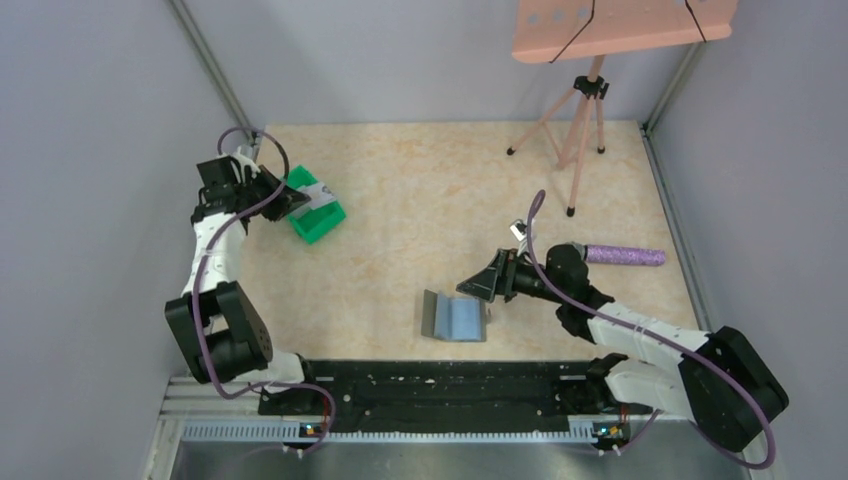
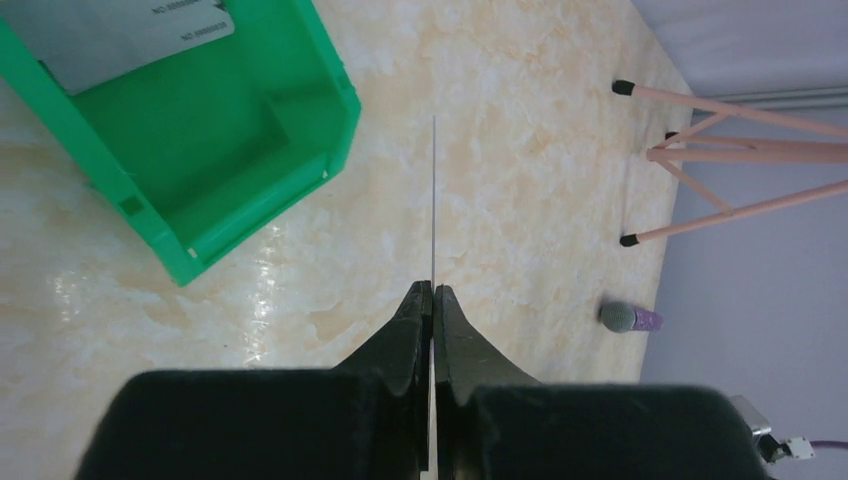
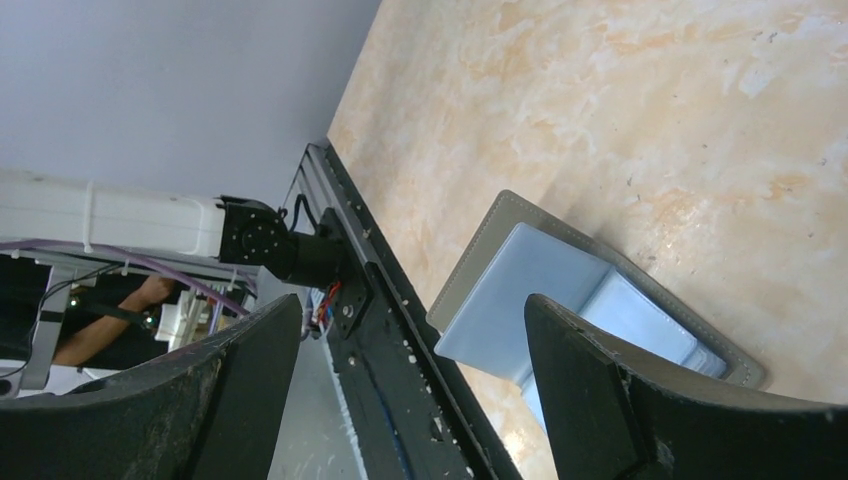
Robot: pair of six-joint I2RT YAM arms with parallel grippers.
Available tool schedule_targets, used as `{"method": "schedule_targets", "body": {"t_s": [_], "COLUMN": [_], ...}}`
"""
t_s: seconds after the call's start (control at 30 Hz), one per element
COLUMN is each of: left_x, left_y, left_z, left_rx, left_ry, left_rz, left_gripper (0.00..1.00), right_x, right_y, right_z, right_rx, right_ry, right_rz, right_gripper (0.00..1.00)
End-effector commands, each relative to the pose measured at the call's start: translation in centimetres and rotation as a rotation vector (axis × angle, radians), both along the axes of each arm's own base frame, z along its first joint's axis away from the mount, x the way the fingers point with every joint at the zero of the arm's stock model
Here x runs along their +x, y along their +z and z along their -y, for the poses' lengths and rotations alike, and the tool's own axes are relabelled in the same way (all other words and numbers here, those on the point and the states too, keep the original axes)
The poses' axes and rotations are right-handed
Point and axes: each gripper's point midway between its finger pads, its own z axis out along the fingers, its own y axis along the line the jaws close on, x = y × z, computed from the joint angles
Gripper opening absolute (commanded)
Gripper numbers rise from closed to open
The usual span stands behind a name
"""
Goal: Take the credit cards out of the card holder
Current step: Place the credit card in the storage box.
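Observation:
The card holder [image 1: 455,316] lies open near the table's front edge, grey outside and blue-grey inside; its left half is tipped up. In the right wrist view the card holder [image 3: 545,285] shows between the fingers and beyond them. My right gripper [image 1: 482,284] hangs just to its right, jaws wide open and empty. My left gripper [image 2: 433,289] is shut on a thin credit card [image 2: 433,200] seen edge-on, beside the green bin [image 2: 215,150]. Another credit card [image 2: 125,35] lies in that bin. In the top view the left gripper [image 1: 288,200] sits at the bin [image 1: 318,222].
A purple cylinder [image 1: 626,255] lies at the right side of the table. A pink tripod [image 1: 578,130] stands at the back right under a pink board. The black rail [image 1: 440,385] runs along the near edge. Grey walls close in both sides.

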Motion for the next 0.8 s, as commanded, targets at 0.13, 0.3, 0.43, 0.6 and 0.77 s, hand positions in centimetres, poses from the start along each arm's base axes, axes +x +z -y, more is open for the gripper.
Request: {"method": "schedule_targets", "body": {"t_s": [0.13,0.3,0.43,0.6,0.77], "left_x": [1.2,2.5,3.5,5.0,6.4], "left_y": [-1.5,-2.7,-3.8,-5.0,-5.2], "left_z": [-3.8,-6.9,-8.6,-9.5,-10.3], "left_rx": [-0.066,-0.055,-0.056,-0.068,-0.075], "left_ry": [0.008,0.070,0.101,0.114,0.146], "left_rz": [-0.050,-0.109,-0.143,-0.166,-0.153], "left_gripper": [0.00,0.00,0.00,0.00,0.00], "right_x": [-0.2,-0.2,-0.2,0.1,0.4], "right_y": [1.8,2.0,1.9,2.1,2.3], "right_z": [-0.9,-1.0,-1.2,-1.3,-1.3], "right_rx": [0.050,0.058,0.048,0.037,0.025], "right_ry": [0.073,0.082,0.094,0.094,0.094], "right_rz": [0.039,0.041,0.041,0.057,0.071], "right_gripper": [0.81,0.81,0.81,0.81,0.81]}}
